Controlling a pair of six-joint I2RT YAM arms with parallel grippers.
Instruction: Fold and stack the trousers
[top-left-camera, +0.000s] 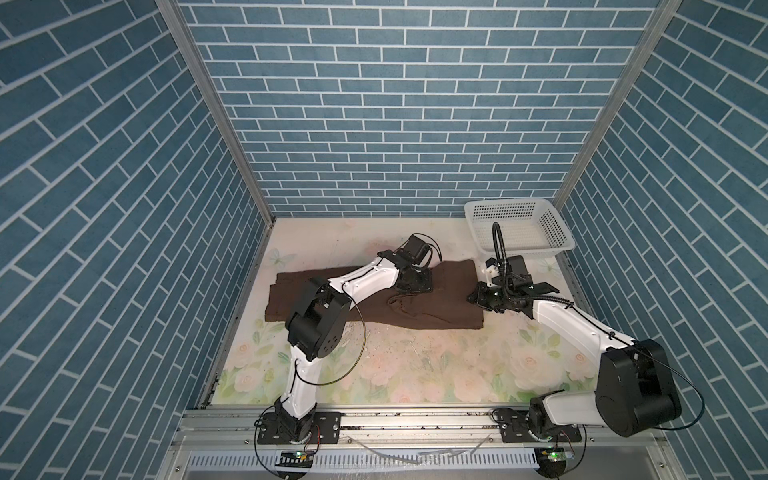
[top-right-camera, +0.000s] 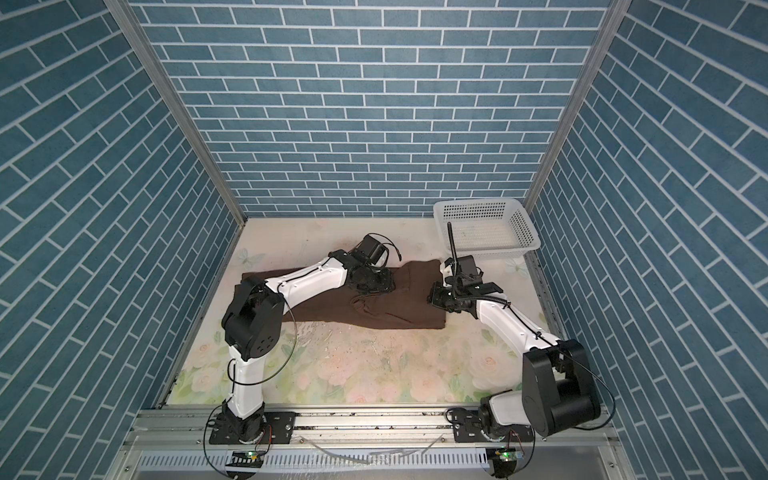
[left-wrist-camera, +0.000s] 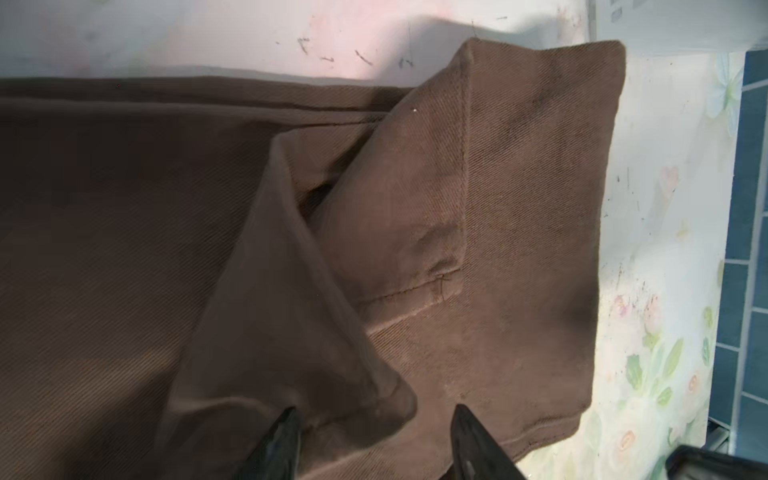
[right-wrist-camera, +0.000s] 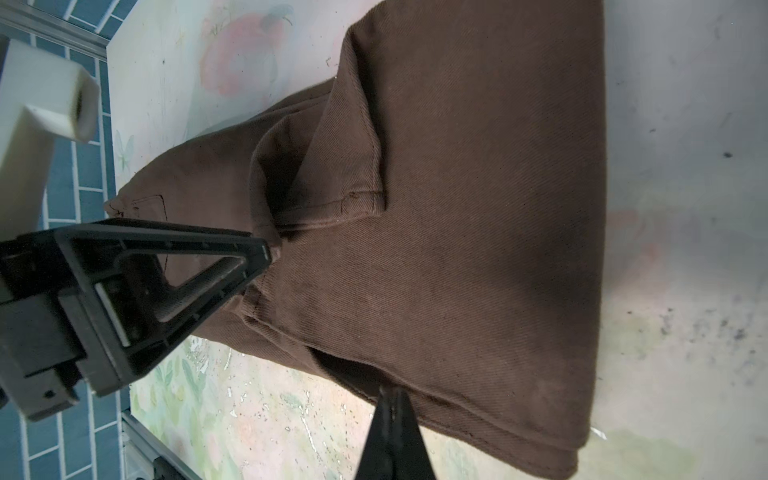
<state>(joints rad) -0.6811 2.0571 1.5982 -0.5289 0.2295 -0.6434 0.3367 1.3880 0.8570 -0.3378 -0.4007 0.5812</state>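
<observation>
Landmark: white basket (top-left-camera: 557, 228), in the far right corner of the table (top-left-camera: 415, 365); all places below are given from it.
Trousers, position: the trousers (top-left-camera: 449, 291) lie flat as one long brown band. One short end is near the basket's front wall and the other is well away from it, toward the opposite wall.
Trousers, condition: layers are doubled lengthways. A loose fold stands up about mid-band (a tented ridge, not flat like the rest).
Left gripper: the left gripper (left-wrist-camera: 374, 411) is low over that ridge, farther from the basket than the right one. The jaws are moderately apart and straddle the fold's rounded end. One finger is clear of the cloth, and no pinch is visible.
Right gripper: the right gripper (right-wrist-camera: 390, 395) is at the band's basket-side end, on the long edge away from the basket. The jaws are closed together, with the tip meeting the fabric where the layers gape. I cannot tell whether a layer is caught.
Why so placed (judgement): the band runs across the table so each arm covers its own part. The left arm looks set to deal with the ruck before any fold. The right arm looks set to take the end and carry it over, away from the basket.
Basket: empty, and touched by neither arm.
</observation>
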